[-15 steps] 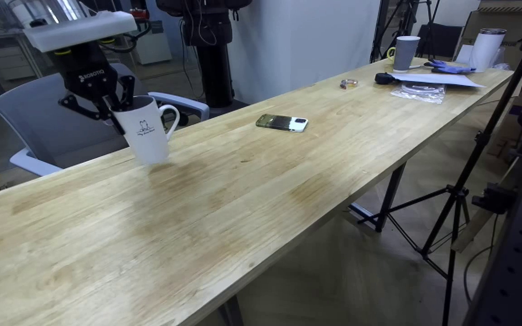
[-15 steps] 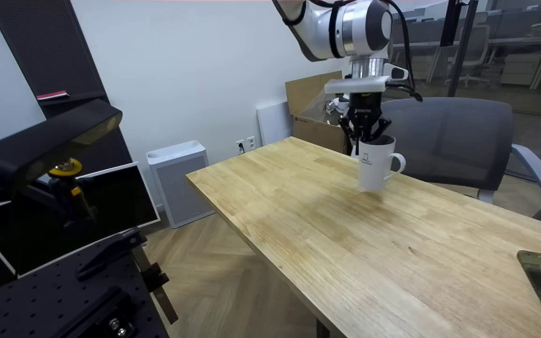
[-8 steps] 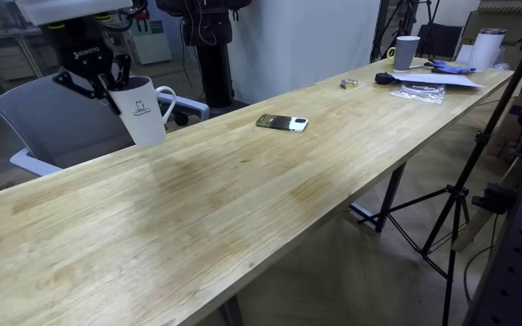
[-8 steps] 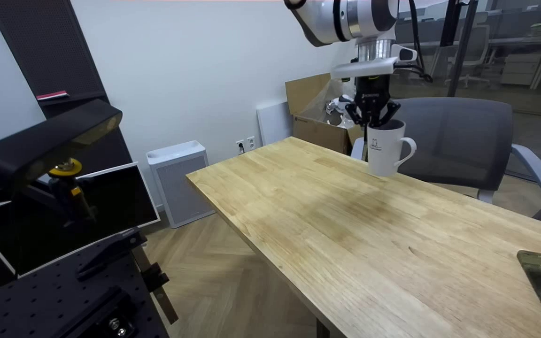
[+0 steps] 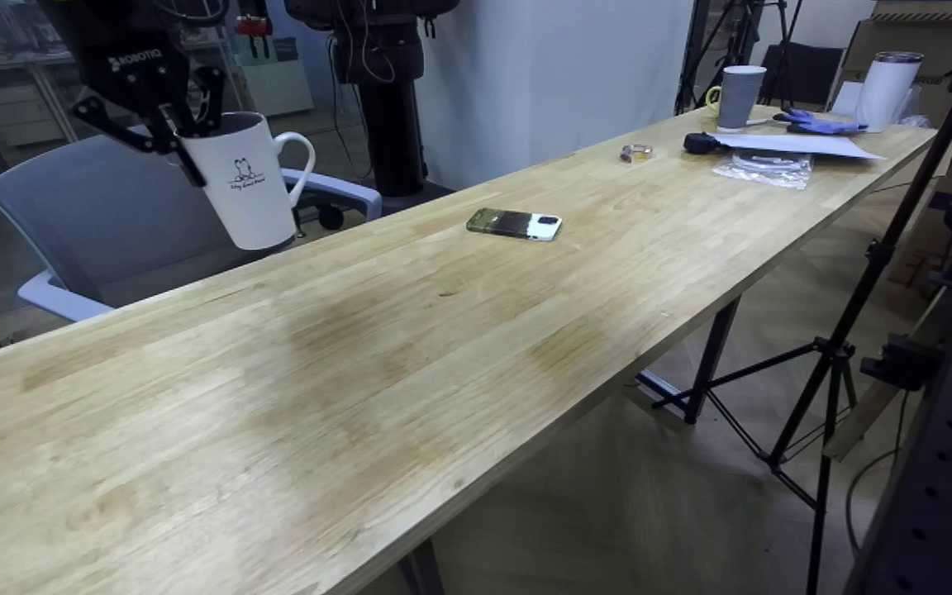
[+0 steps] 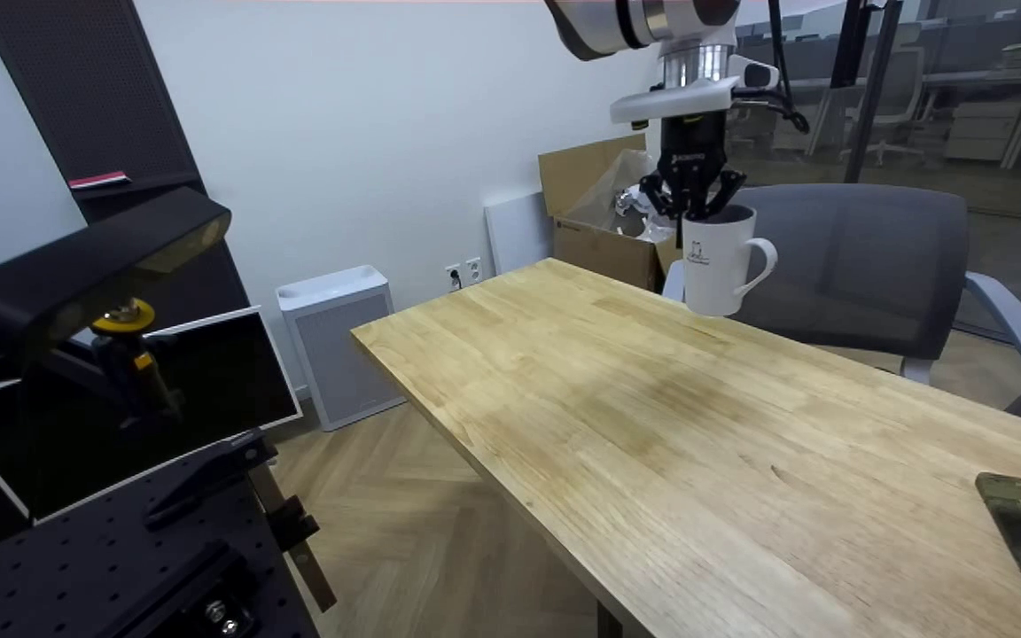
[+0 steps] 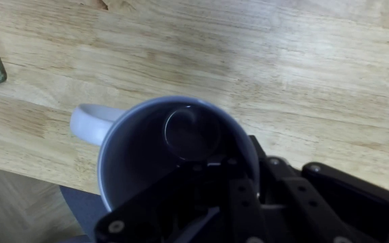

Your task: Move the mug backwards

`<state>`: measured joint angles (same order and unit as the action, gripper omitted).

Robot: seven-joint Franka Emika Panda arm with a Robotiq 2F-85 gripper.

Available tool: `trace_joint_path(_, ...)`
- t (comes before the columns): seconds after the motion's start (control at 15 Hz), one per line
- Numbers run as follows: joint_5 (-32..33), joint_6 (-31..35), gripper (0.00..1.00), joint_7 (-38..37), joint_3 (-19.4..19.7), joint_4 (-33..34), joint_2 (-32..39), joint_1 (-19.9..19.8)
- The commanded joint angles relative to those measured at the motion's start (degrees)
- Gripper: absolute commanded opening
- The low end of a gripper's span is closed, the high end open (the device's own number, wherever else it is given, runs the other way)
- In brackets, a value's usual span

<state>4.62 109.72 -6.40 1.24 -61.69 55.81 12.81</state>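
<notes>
Just beneath the end effector (image 5: 193,147), which grips its rim from inside and outside, the mug (image 5: 246,186) has risen and hangs apart from the tabletop (image 5: 443,355) below, so the lift looks done, with the backward carry and setting-down apparently left. Against a second ago, when it was close over that surface, it is mainly higher, while the chair (image 5: 104,223) behind the end effector and, farther off, the phone (image 5: 513,224) have stayed put.

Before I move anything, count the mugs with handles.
2: the white mug, gripped by the claw; the gray mug, at the far end of the table in an exterior view. Others may be hidden.
</notes>
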Motion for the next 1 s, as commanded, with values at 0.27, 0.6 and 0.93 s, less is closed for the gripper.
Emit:
trace_joint_path(0.27, 0.33, 6.69, 0.02, -4.11, -1.65, -22.70, -13.44, 0.97)
trace_joint_path(0.6, -0.07, 9.89, 0.02, -4.82, -2.69, -32.98, -18.08, 0.73)
trace_joint_path(0.93, -0.07, 11.88, 0.02, -5.24, -3.11, -40.90, -21.50, 0.66)
